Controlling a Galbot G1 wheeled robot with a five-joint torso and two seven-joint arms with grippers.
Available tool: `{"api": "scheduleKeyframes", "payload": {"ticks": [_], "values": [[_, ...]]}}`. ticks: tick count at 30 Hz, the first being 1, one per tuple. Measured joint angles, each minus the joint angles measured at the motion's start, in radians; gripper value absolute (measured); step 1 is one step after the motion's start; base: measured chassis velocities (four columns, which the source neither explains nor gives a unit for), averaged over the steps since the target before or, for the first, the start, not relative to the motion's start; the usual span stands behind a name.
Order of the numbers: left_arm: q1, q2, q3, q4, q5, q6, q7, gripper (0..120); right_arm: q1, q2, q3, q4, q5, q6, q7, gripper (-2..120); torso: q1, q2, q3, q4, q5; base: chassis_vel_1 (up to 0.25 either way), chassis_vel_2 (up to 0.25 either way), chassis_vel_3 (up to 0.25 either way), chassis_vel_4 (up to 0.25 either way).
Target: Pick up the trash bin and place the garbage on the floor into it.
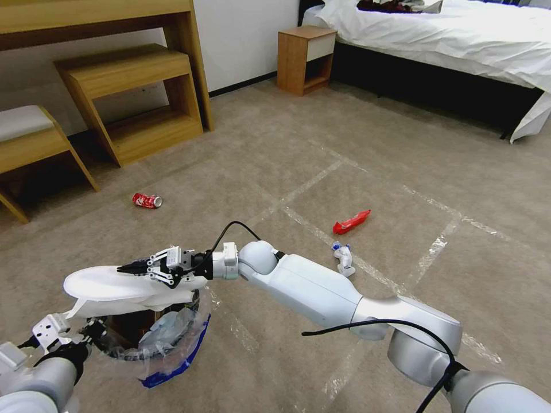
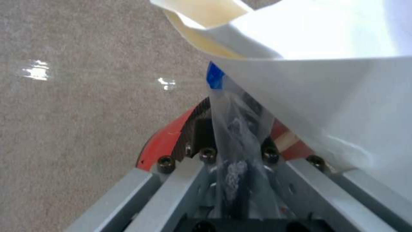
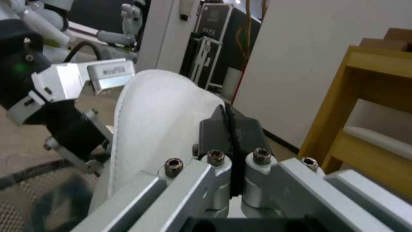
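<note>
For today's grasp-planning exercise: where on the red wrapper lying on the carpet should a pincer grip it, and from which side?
Grip the red wrapper across its narrow middle, coming straight down from above. It lies flat and elongated on the floor, so the fingers should probably straddle its short width, square to its long axis, with bare carpet either side.

White slipper (image 1: pixel 115 287); red-blue bin (image 1: pixel 172 350), clear liner; red can (image 1: pixel 147 200), red wrapper (image 1: pixel 351 222); beige carpet (image 1: pixel 356 143).
</note>
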Motion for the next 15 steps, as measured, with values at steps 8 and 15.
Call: {"api": "scheduleKeyframes", "payload": {"ticks": [8, 15], "values": [[0.000, -0.003, 0.004, 0.003, 0.004, 0.000, -0.001, 0, 0.001, 0.006, 0.001, 0.001, -0.004, -0.002, 0.007, 0, 0.000, 0.000, 0.000, 0.0000, 0.0000, 0.000, 0.000, 0.000, 0.000], [0.001, -0.004, 0.002, -0.002, 0.004, 0.000, -0.002, 0, -0.013, 0.021, 0.009, -0.022, -0.010, -0.003, 0.009, 0, 0.000, 0.000, 0.000, -0.0001, 0.0000, 0.000, 0.000, 0.000, 0.000]]}}
